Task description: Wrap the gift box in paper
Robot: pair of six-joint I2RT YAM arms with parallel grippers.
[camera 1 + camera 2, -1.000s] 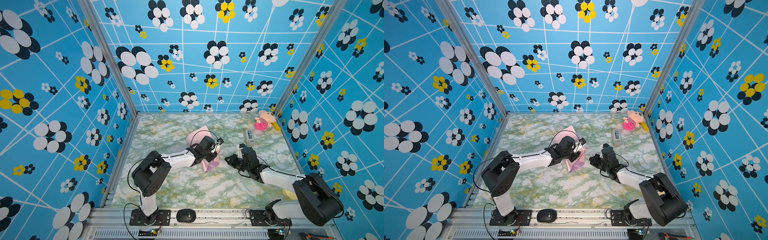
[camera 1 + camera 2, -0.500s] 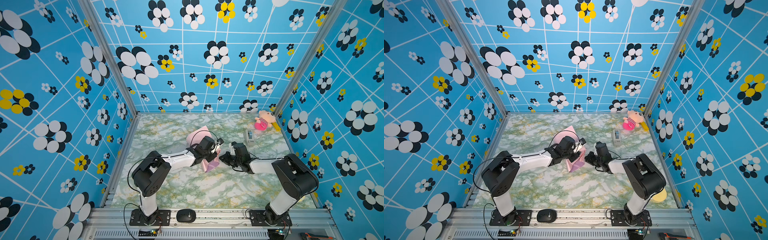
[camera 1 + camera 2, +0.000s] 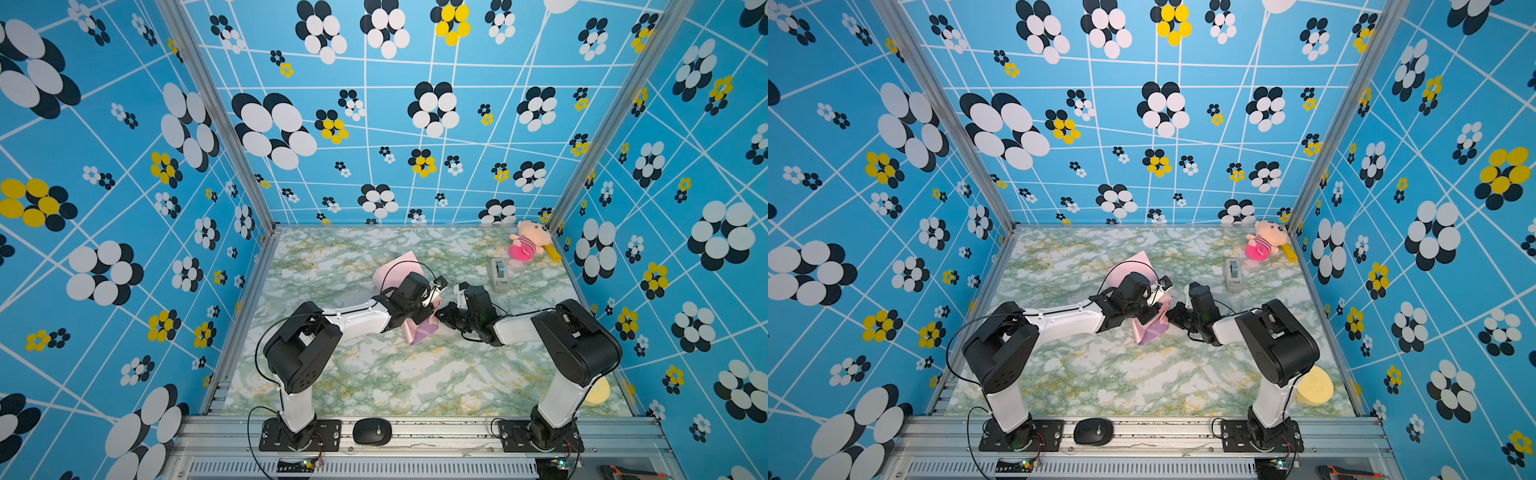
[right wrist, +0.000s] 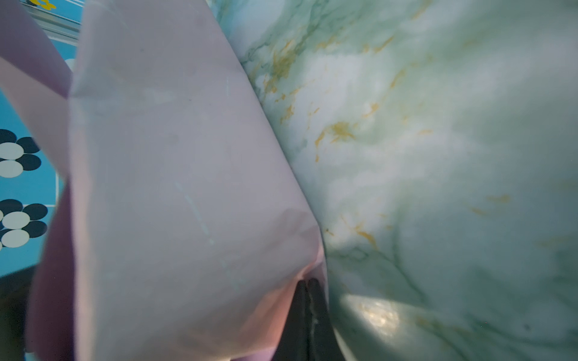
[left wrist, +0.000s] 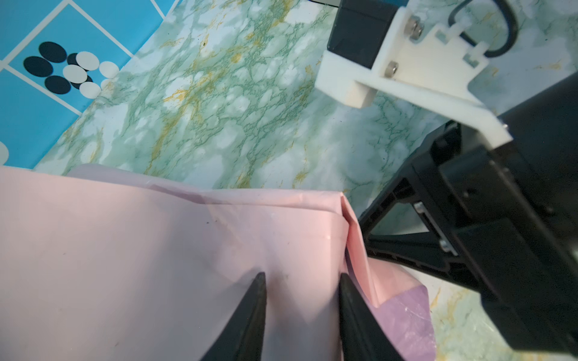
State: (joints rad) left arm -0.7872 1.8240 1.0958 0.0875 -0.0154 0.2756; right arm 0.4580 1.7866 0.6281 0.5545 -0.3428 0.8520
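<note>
Three blue wall panels printed with black, white and yellow flowers close in one green-and-white marble-patterned table. On it work two black-and-white robot arms, the left and the right, both reaching to the middle. One large creased sheet of paper, pale pink on one face and lilac on the other, lies folded there in a bundle between them. The gift box is hidden in every view. The left tool has its two black fingers apart, tips down on the pink face. The right tool has its fingers pressed together at the paper's edge, and whether any paper is caught between them cannot be told. The rest are one each. A pale yellow round disc sits by the right arm's base. A plush doll in a pink striped outfit lies in the far right corner. A black computer mouse rests on the front metal rail, with a pale mark too small to read. A grey tape dispenser stands near the doll, and a yellow strip lies just beside the doll.
</note>
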